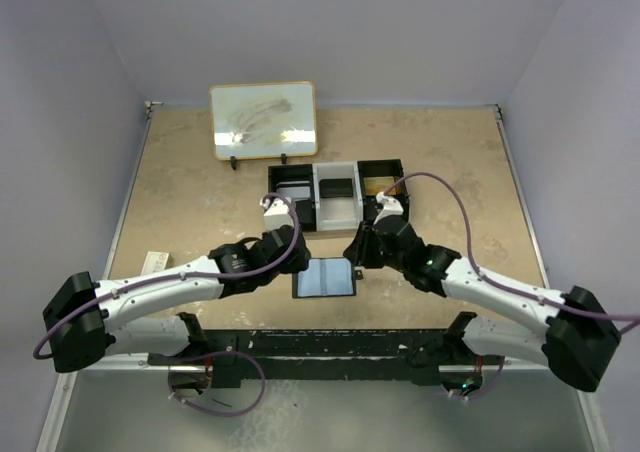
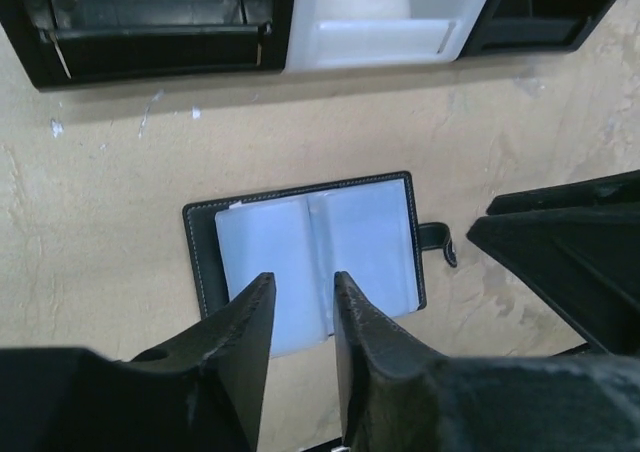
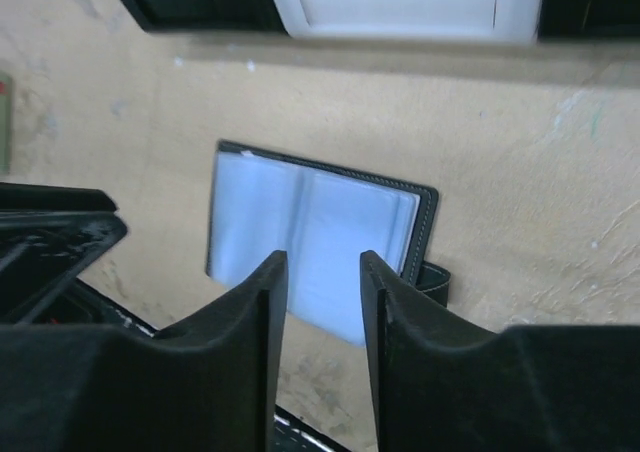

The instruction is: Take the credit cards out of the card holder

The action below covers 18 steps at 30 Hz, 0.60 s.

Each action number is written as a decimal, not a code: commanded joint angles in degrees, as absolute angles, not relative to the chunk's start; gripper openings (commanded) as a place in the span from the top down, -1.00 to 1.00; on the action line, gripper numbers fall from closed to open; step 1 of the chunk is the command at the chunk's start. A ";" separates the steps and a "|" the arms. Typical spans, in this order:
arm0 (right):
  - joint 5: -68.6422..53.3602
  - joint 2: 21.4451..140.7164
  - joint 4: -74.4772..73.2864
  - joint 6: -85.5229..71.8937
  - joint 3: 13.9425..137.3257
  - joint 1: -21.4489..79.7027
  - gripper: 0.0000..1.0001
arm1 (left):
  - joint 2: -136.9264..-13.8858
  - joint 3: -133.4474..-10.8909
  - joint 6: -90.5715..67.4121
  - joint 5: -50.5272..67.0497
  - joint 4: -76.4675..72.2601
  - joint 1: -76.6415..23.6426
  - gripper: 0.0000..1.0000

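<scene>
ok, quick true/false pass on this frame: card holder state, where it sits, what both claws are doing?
1. The card holder lies open on the table. True.
2. The left claw grips the card holder. False: it stands open and empty near the holder.
3. The card holder sits in the tray's middle compartment. False: it lies on the table in front of the tray.
4. The closure tab sticks out on the holder's right-hand side. True.
5. The right claw is open and empty. True.
</scene>
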<state>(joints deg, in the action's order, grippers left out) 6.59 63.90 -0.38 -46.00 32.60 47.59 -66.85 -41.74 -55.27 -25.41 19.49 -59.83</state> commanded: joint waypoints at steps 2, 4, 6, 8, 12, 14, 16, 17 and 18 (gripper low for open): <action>15.23 54.44 -3.26 -37.40 38.96 47.55 0.01 | -63.14 -47.06 -52.47 -33.75 23.05 -60.27 0.28; 17.63 51.33 -2.27 -33.11 39.97 47.54 -0.17 | -61.92 -49.48 -51.06 -37.08 25.87 -60.29 0.22; 18.38 48.27 -0.08 -28.50 40.33 47.55 -0.31 | -60.01 -51.05 -49.40 -40.62 28.58 -60.29 0.16; 17.99 45.06 2.84 -24.40 40.01 47.55 -0.44 | -57.97 -52.23 -48.07 -45.13 31.26 -60.29 0.08; 18.18 39.77 7.24 -19.22 38.77 47.55 -0.63 | -52.91 -53.54 -46.24 -51.98 35.27 -60.27 -0.07; 18.72 37.01 8.64 -16.95 38.15 47.55 -0.68 | -50.33 -53.95 -46.06 -55.64 37.78 -60.29 -0.14; 20.42 34.97 9.74 -15.00 37.89 47.55 -0.74 | -47.79 -53.83 -45.37 -59.42 39.21 -60.25 -0.21; 21.48 34.18 10.45 -14.07 37.88 47.55 -0.77 | -46.90 -53.55 -44.66 -61.20 39.73 -60.17 -0.23; 22.90 33.55 11.26 -13.31 37.88 47.55 -0.82 | -46.32 -53.44 -44.08 -62.86 40.30 -60.09 -0.24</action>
